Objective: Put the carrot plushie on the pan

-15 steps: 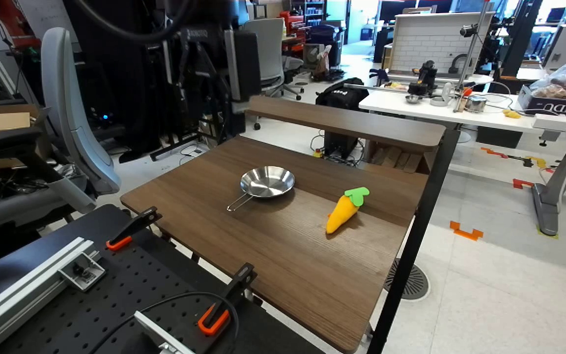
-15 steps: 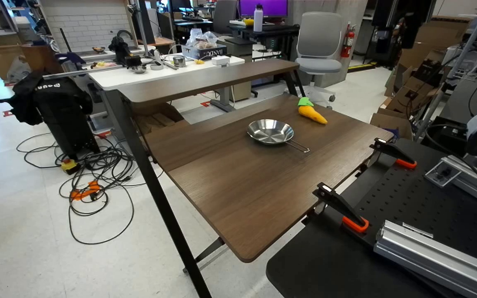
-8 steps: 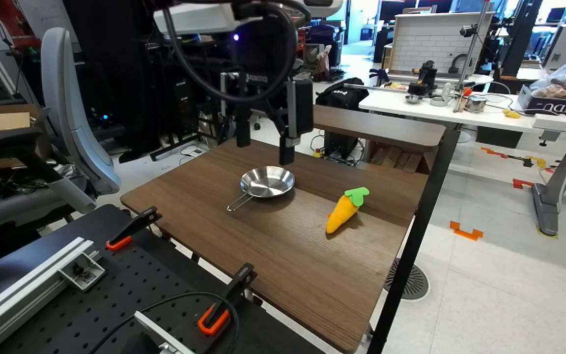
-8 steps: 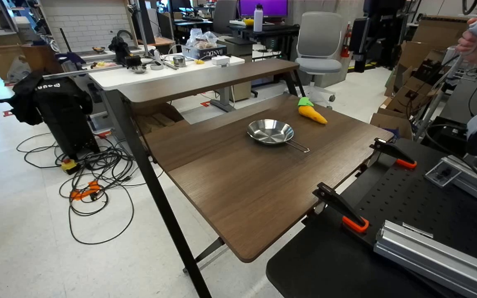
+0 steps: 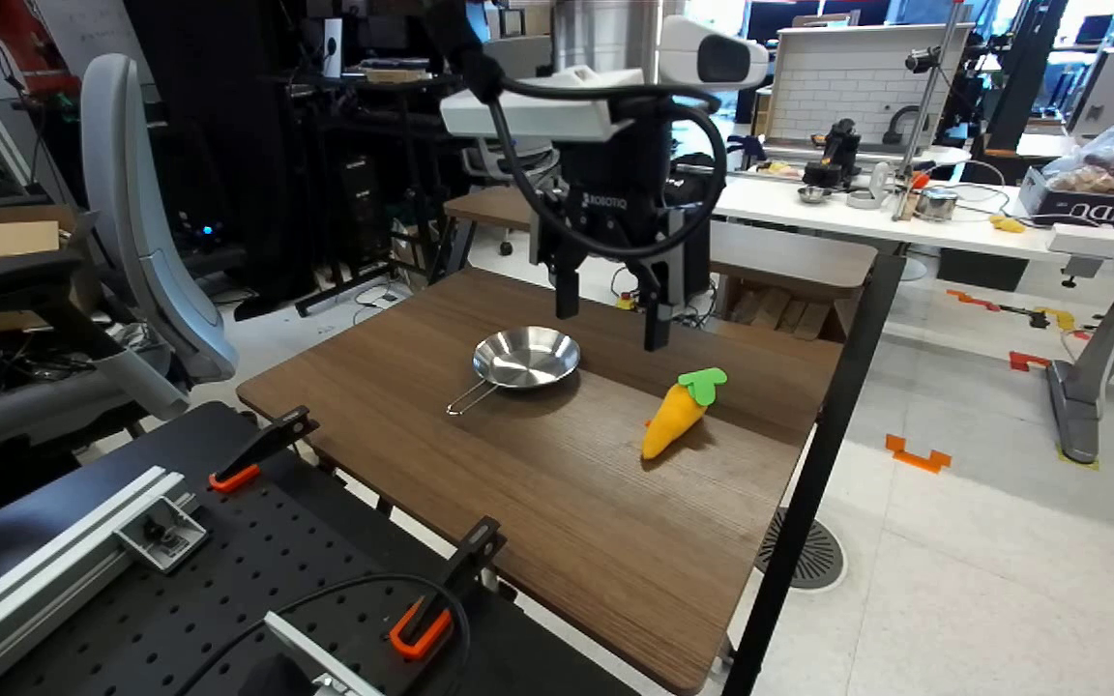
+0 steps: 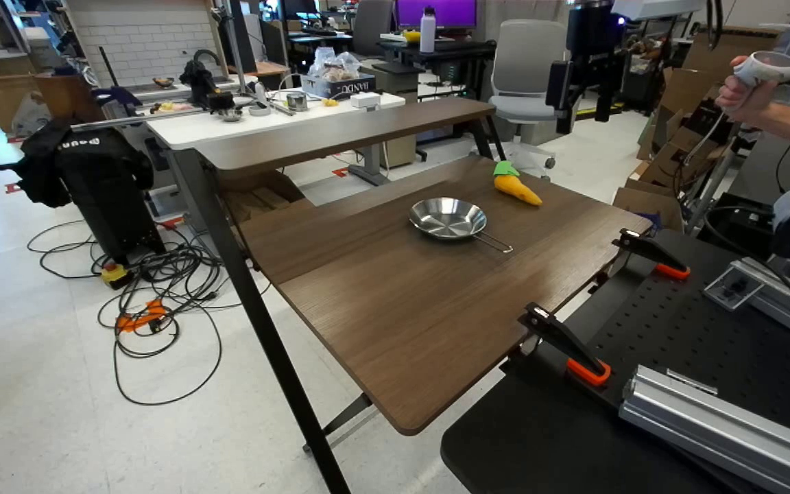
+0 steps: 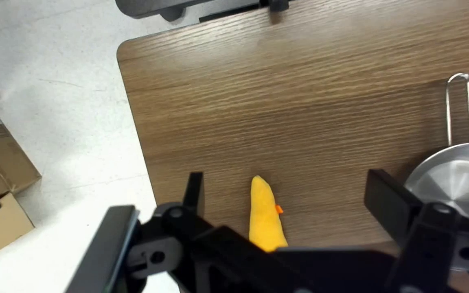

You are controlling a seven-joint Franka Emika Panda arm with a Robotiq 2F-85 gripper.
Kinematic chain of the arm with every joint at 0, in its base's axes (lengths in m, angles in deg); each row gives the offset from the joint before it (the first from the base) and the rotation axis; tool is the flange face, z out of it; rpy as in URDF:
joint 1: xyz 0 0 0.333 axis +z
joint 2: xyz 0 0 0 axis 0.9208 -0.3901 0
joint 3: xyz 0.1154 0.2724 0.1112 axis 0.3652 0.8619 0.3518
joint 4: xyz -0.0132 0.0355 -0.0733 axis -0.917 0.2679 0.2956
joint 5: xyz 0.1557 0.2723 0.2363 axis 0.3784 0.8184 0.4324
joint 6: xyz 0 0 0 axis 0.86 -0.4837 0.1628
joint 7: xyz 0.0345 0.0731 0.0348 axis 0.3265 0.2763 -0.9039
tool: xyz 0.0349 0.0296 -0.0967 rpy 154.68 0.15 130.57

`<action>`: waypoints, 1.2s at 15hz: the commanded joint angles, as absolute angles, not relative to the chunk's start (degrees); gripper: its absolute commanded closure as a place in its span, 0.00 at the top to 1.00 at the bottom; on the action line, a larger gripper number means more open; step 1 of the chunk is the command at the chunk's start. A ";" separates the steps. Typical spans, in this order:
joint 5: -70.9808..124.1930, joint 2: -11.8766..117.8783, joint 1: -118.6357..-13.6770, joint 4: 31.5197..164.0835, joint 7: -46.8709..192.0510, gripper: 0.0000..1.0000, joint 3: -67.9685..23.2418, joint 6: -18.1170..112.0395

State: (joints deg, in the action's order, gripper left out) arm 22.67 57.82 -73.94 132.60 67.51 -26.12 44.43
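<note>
The carrot plushie, yellow-orange with a green leafy end, lies on the brown table in both exterior views (image 5: 675,422) (image 6: 518,189). In the wrist view (image 7: 265,215) its narrow end shows and its leafy end is hidden behind the gripper. The silver pan (image 5: 526,360) stands upright on the table, apart from the plushie, with its wire handle pointing away from it; it also shows in the other views (image 6: 448,218) (image 7: 454,179). My gripper (image 5: 612,324) is open and empty, high above the table; in the wrist view (image 7: 285,183) the plushie appears between its fingers, nearer the left one.
A raised brown shelf (image 5: 789,256) runs along one table side, with a black table leg (image 5: 813,464) at the end. Black clamps with orange handles (image 6: 587,370) (image 6: 673,271) hold the opposite edge to a black perforated board (image 6: 703,343). A person's hand (image 6: 745,103) holds a white controller.
My gripper has moved across above the table towards the plushie, rightward in one exterior view and into view from the upper right in another. The plushie and pan have not moved.
</note>
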 commanded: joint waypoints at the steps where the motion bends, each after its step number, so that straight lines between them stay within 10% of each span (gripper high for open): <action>1: 22.13 50.67 -75.11 125.83 65.66 1.00 -26.78 45.32; 18: 22.87 31.10 -75.22 110.92 63.76 1.00 -24.36 53.98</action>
